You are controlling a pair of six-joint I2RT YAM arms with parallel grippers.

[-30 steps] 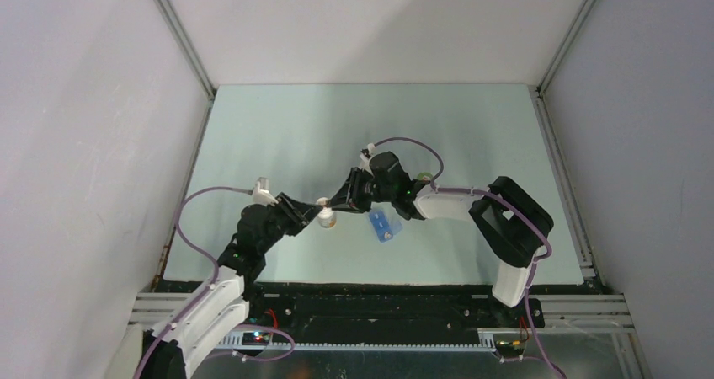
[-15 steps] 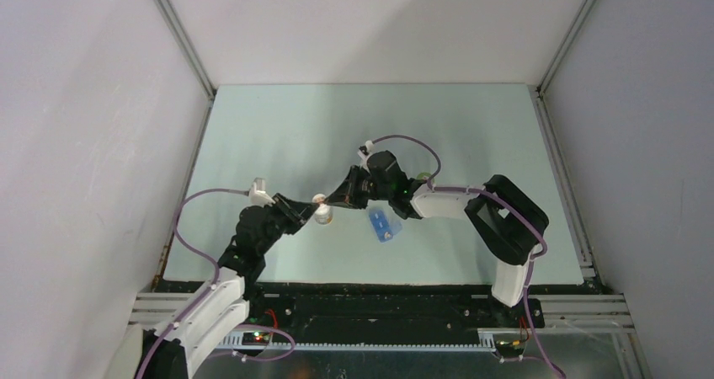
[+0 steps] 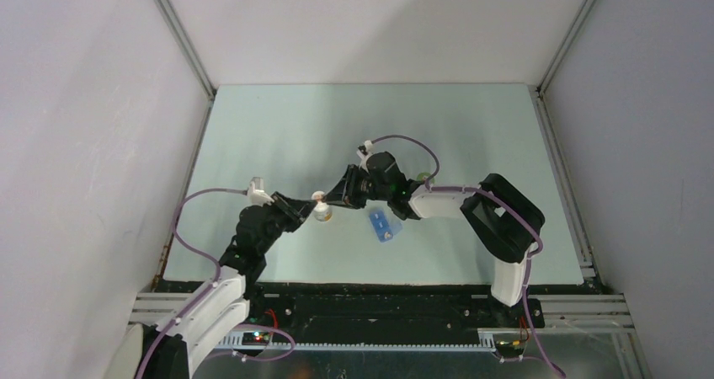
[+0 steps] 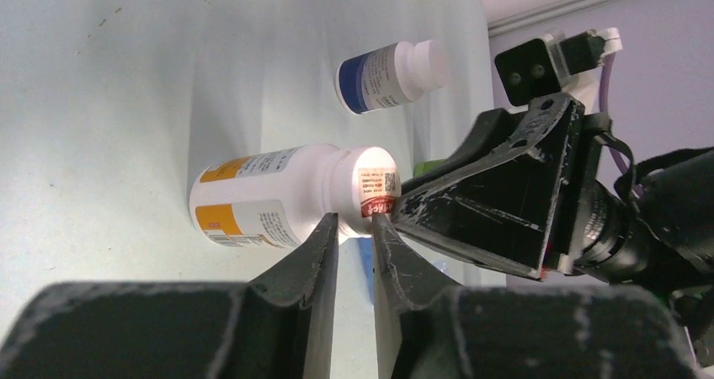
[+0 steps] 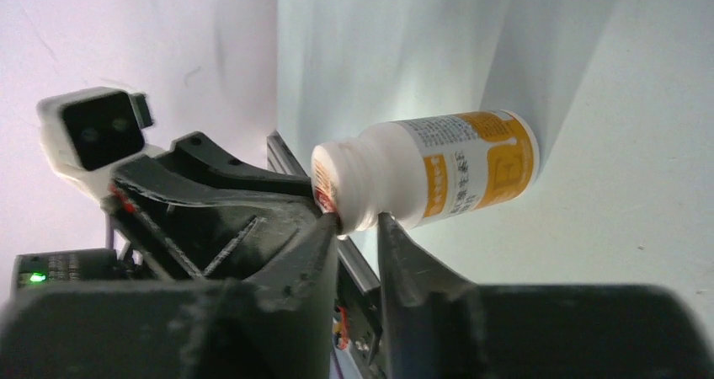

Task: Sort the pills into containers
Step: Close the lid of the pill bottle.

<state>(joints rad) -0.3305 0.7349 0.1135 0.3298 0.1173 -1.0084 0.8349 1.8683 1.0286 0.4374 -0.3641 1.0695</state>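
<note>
A white bottle (image 3: 322,214) with an orange label (image 4: 253,194) (image 5: 455,173) stands between both grippers. My left gripper (image 3: 310,210) (image 4: 354,221) is shut on the red seal at the edge of its cap. From the opposite side my right gripper (image 3: 333,199) (image 5: 358,221) has its nearly shut tips at the same seal. The blue pill box with the containers (image 3: 383,225) lies just right of the bottle, under the right wrist. No pills show in any view.
A white bottle with a blue label (image 4: 389,76) stands farther back on the mat. The green bottle (image 3: 423,177) peeks out behind the right forearm. The pale green mat (image 3: 278,135) is walled on the left, right and far sides.
Both grippers and the orange-label bottle have shifted slightly left and away from the arm bases. The left jaws have closed tighter on the seal.
</note>
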